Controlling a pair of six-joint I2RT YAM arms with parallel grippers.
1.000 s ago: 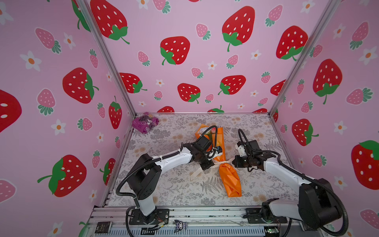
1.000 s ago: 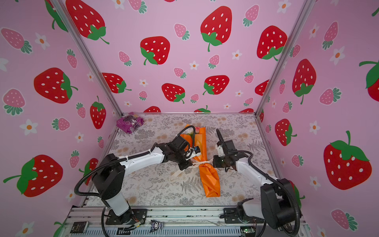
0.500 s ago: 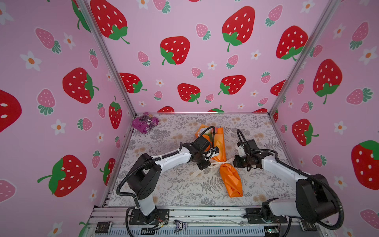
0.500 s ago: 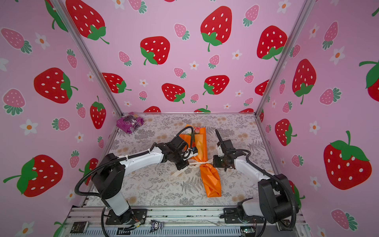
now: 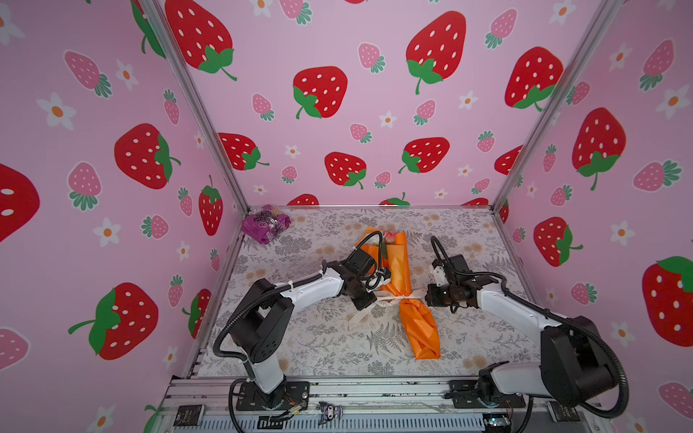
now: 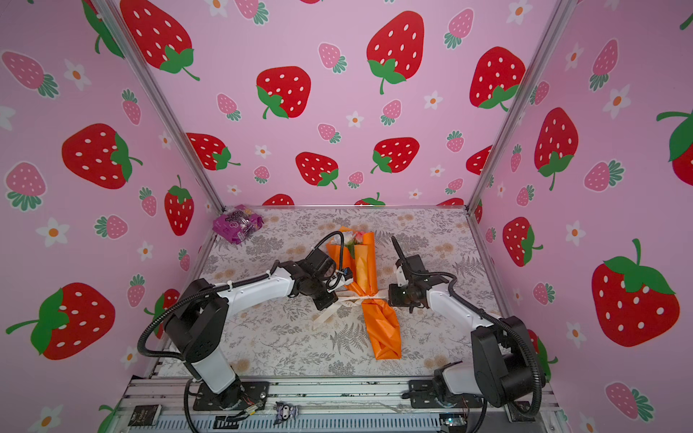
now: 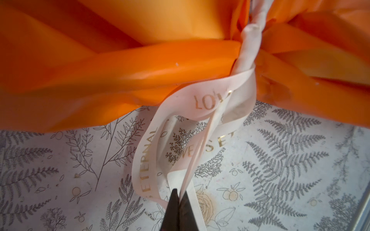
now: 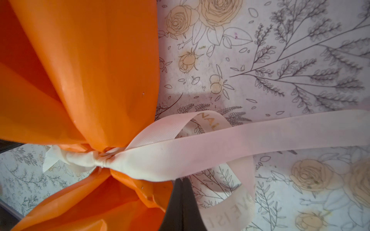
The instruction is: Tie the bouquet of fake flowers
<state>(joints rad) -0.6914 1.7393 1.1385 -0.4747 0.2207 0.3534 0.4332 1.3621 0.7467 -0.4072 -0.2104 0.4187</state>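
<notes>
Two arms meet at the bouquet (image 5: 398,268), which lies mid-table (image 5: 318,348) with its flower end toward the back wall (image 5: 375,112). We see the left gripper (image 7: 178,198) with fingers pressed together on a strand of the cream ribbon (image 8: 180,152) knotted around the bouquet's waist. The right gripper (image 8: 183,187) pinches the ribbon beside the knot.

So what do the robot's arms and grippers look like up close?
The left arm and right arm match: white shells between chunky black joints, each on a black base bolted to a silver rail. Black ribbed cables loop alongside, tied on with white zip ties. The left gripper and right gripper end in slim dark fingers tapering to points.
</notes>
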